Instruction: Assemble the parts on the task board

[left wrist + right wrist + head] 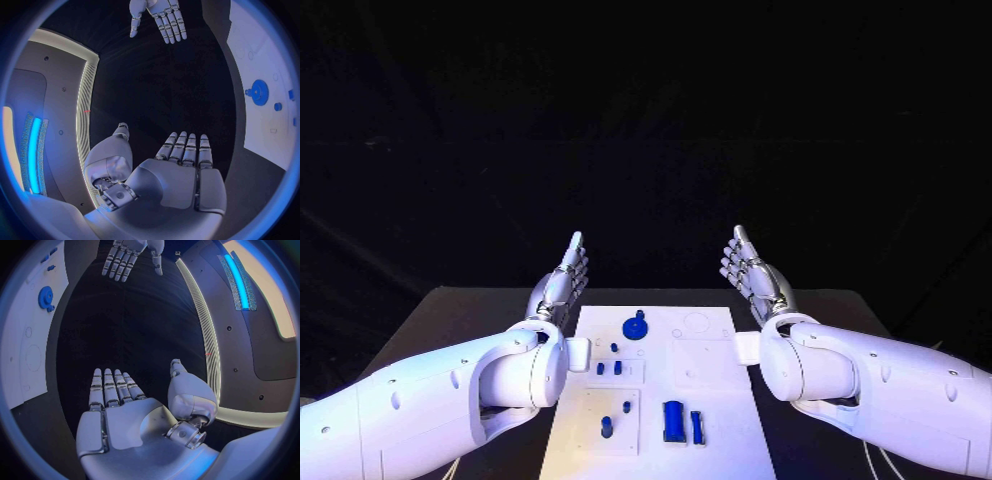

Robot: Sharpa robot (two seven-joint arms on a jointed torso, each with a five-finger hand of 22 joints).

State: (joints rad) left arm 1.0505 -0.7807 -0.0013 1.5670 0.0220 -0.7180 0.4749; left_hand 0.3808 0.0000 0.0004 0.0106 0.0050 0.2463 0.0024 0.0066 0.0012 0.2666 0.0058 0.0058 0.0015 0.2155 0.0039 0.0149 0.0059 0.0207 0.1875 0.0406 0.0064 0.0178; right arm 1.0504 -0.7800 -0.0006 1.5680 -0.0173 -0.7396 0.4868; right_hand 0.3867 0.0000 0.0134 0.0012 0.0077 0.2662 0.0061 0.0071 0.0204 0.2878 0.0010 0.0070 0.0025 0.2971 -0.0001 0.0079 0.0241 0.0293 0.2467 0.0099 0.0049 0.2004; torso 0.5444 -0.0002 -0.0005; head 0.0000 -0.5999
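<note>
The board [711,365] lies lengthwise between the two arms, running near to far. Both hands, left [560,285] and right [756,275], hover empty with fingers straight at its far corners. The gear [635,326] sits far-left, nearer the left hand; the bars [675,420] lie near.

Dim scene, bluish-violet light.
The table [473,310] and backdrop stayed nearly black; glowing wall strips showed in the wrist views, whose edges curved.

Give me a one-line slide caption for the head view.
Both hands, left and right, held open above the white board with blue parts untouched.
</note>
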